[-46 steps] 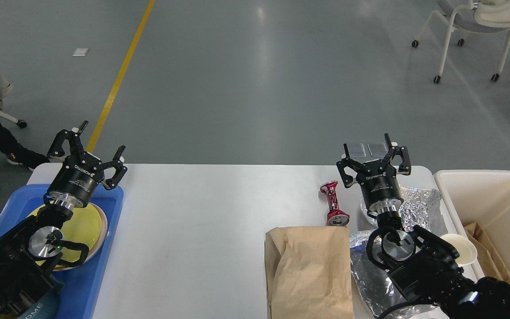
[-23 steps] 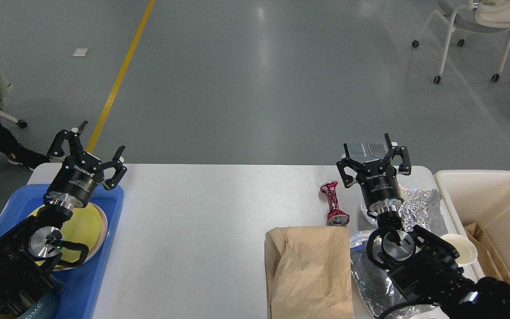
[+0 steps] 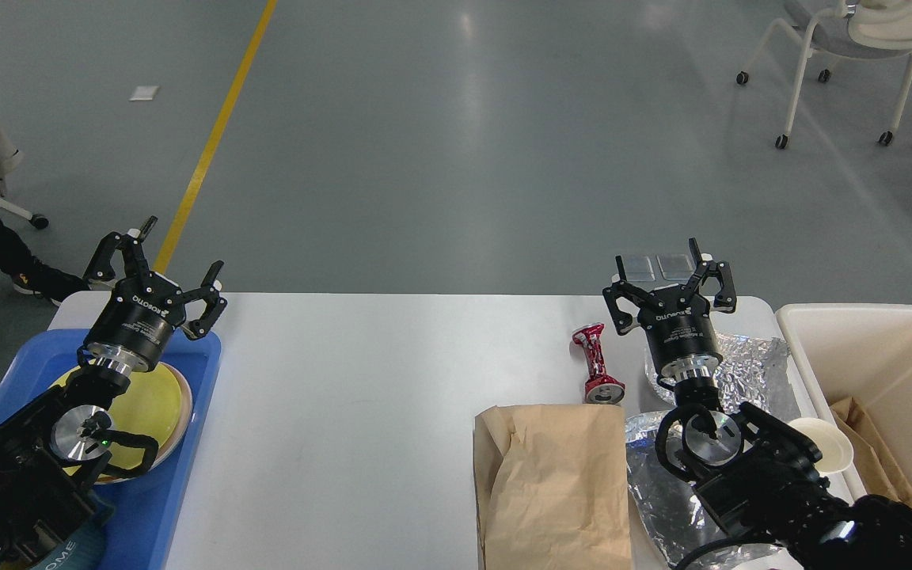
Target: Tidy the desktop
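Head view: both jaws gape empty above the desktop [image 3: 361, 396], left gripper [image 3: 157, 257], right gripper [image 3: 670, 273].

- the desktop [image 3: 361, 396] is a wide, matte white-grey top with rounded corners, its middle stretch bare.
- a blue tray [image 3: 157, 507] lies at its left end.
- a crushed red can [image 3: 597, 374] lies on its side right of centre, towards the far edge.
- a brown paper bag [image 3: 555, 487] lies flat at the near edge, just beside the can's near end.
- crumpled silver foil [image 3: 745, 368] is spread to the right of the can and bag.
- a cream bin [image 3: 872, 317] is at the right end; whether it rests on the top i cannot tell.
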Controlling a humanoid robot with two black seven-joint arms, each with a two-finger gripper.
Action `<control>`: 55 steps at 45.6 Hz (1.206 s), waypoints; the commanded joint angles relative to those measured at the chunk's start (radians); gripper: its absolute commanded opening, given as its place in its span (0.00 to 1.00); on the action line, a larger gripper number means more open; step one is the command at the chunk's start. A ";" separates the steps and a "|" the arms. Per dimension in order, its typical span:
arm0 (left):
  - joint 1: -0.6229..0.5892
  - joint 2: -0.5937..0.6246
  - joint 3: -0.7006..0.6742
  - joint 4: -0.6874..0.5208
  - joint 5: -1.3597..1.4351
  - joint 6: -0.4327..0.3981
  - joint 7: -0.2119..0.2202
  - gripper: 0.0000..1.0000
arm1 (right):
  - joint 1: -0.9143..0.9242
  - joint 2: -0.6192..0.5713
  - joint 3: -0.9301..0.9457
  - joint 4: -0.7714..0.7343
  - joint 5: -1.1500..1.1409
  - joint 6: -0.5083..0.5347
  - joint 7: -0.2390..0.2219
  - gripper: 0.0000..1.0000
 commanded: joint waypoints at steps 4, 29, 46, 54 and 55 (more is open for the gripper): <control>0.000 0.001 0.000 0.000 0.000 0.000 0.000 1.00 | 0.041 0.009 0.001 0.015 0.000 0.001 -0.002 1.00; -0.001 -0.001 0.000 0.000 0.000 0.000 0.000 1.00 | 0.411 -0.199 0.120 0.094 0.003 -0.010 -0.003 1.00; 0.000 -0.001 0.000 0.000 0.000 0.000 0.000 1.00 | 0.321 -0.232 -0.027 0.081 0.011 -0.020 0.000 1.00; 0.000 -0.001 0.000 0.000 0.000 0.000 0.000 1.00 | 0.302 -0.295 0.053 0.077 0.012 -0.017 0.005 1.00; -0.001 0.001 0.000 0.000 0.000 0.000 0.000 1.00 | 0.302 -0.295 0.068 0.078 0.012 -0.016 0.005 1.00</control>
